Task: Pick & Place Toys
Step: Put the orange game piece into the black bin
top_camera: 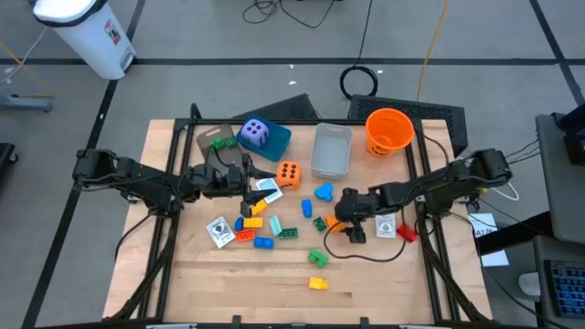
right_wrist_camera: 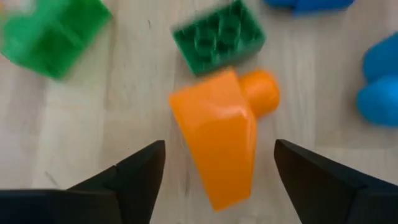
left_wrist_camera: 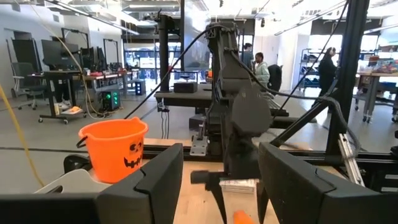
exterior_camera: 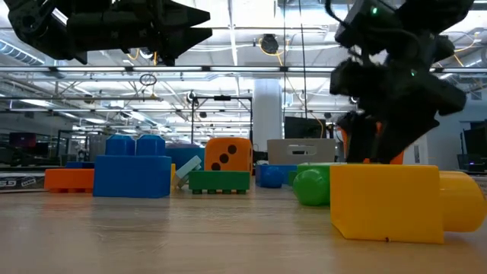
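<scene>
Low view: nearest the lens a blocky yellow brick (exterior_camera: 384, 204) was seen, smooth and glossy, with a rounded stud at its side. A green rounded piece (exterior_camera: 310, 186) lay just beside it. Farther across the pale wooden table (exterior_camera: 152, 236) were ranged a large blue brick (exterior_camera: 132, 167) with two round studs, a flat orange brick (exterior_camera: 68, 180), a low green brick (exterior_camera: 219, 181) and an orange die (exterior_camera: 228, 154) with black spots.

In the right wrist view, an orange brick (right_wrist_camera: 221, 134) — smooth, wedge-shaped, with one round stud — was shown lying on the wood grain between the right gripper's (right_wrist_camera: 217, 171) dark fingers. The jaws were spread wide on either side of it and nothing was held. A studded green brick (right_wrist_camera: 217, 35) touched its far end, and bare wood was left on both flanks.

From the high view, the right gripper (top_camera: 340, 216) was placed over the middle of the table, among loose bricks. The left gripper (top_camera: 254, 179) was held above the toy cluster near the orange die; its jaws stood apart, with no object seen in them. Two dice were counted — the orange one and a purple die (top_camera: 255, 133) sitting on a teal box (top_camera: 274, 142). Beyond stood one grey bin (top_camera: 331, 150) and one orange bucket (top_camera: 388, 130), near the far edge. The near strip of the table was open, save for one yellow brick (top_camera: 317, 283).
</scene>
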